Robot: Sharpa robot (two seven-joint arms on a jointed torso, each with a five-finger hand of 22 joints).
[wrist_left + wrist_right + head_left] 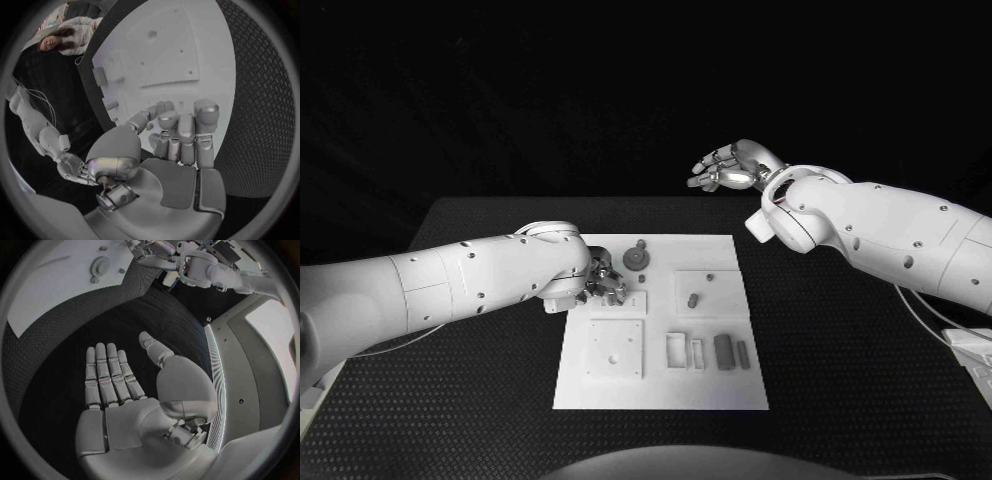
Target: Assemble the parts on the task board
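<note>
The white task board (661, 385) lies in the middle of the black table. On it I see a round gear-like part (636, 258), a small peg (711, 277), a short piece (692, 298) and several oblong parts (724, 351) in a row. My left hand (603, 282) hovers low over the board's left side beside the gear, its fingers (178, 135) curled down with the thumb close; what lies under the fingertips is hidden. My right hand (730, 168) is raised beyond the board's far right corner, its fingers (107, 375) loosely curled and close together, holding nothing.
A square plate (615, 348) with small holes sits on the board's near left. Black table (848, 380) surrounds the board on all sides. My right forearm (877, 230) crosses above the table's right side. The gear (99, 266) and board (56, 285) appear in the right wrist view.
</note>
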